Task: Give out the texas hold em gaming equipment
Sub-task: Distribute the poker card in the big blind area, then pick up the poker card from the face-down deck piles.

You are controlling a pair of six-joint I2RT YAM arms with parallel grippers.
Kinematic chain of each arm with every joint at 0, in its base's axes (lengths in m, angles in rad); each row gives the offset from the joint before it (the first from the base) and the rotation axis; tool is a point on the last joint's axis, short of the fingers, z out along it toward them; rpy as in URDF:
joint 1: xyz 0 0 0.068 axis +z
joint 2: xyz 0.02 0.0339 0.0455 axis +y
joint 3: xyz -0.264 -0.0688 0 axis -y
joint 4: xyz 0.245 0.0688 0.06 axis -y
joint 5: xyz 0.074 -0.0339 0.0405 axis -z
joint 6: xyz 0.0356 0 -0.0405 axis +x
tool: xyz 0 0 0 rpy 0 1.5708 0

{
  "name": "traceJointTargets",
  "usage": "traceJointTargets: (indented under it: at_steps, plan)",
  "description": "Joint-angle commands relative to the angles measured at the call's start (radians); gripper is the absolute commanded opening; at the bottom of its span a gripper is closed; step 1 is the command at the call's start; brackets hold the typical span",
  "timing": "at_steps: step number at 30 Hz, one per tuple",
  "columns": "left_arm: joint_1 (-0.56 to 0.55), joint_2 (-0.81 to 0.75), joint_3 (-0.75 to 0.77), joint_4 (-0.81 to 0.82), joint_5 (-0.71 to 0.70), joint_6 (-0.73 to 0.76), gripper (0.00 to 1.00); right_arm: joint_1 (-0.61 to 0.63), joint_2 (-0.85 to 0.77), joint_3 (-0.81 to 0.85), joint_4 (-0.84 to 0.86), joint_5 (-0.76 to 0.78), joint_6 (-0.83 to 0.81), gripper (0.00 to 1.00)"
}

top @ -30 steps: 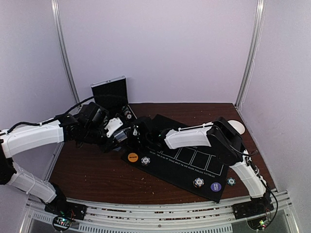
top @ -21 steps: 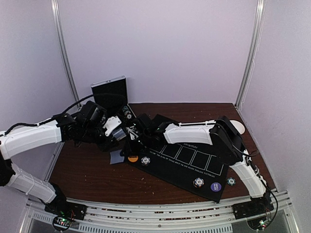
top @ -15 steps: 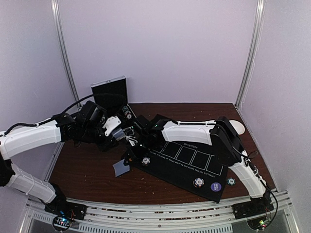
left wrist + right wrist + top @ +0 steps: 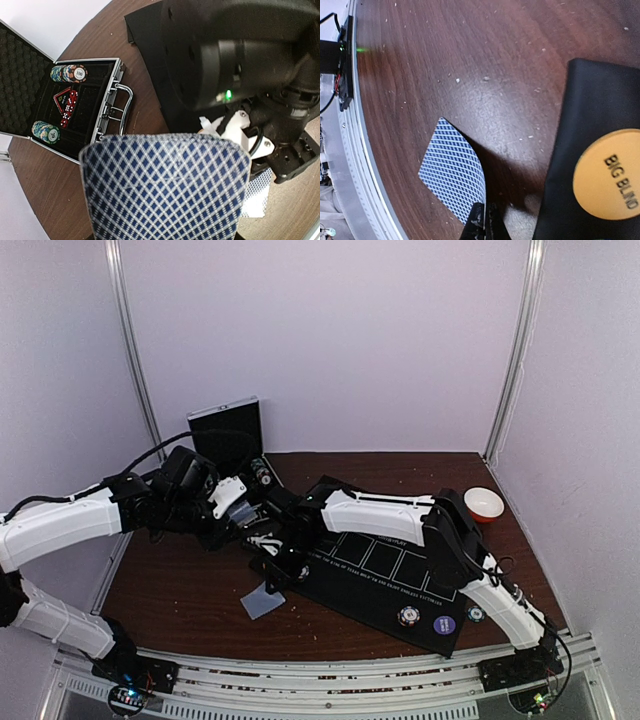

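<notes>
My left gripper is shut on a deck of blue-diamond-backed playing cards, which fills the lower left wrist view and hides the fingers. My right gripper reaches left past the near-left corner of the black mat. In the right wrist view my right gripper is shut on one edge of a single card, held bent and low over the brown table; the card also shows in the top view. An orange "Big Blind" button lies on the mat's corner.
An open case behind the left gripper holds chip stacks and red dice. Two chips and a purple button lie on the mat's near edge. An orange-and-white bowl stands at the far right.
My right gripper has drawn one card away from the deck in my left gripper and carried it toward the near side, down beside the mat's corner. My left arm has hardly moved.
</notes>
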Motion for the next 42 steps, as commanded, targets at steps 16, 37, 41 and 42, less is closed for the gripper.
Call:
traceJointTargets:
  at_steps: [16, 37, 41, 42]
  plan:
    - [0.013, -0.018, 0.01, 0.018, -0.004, -0.008, 0.47, 0.032, 0.033, 0.079, 0.08, 0.136, -0.088, 0.12]
    - [0.013, -0.054, 0.078, -0.012, 0.048, 0.031, 0.48, -0.113, -0.406, -0.282, 0.304, 0.309, 0.116, 0.62]
    - [0.012, -0.071, 0.08, -0.012, 0.087, 0.071, 0.47, -0.157, -0.498, -0.362, 0.328, 0.362, 0.154, 0.73]
    - [0.011, -0.073, 0.081, -0.012, 0.098, 0.08, 0.47, -0.165, -0.52, -0.382, 0.349, 0.339, 0.175, 0.75]
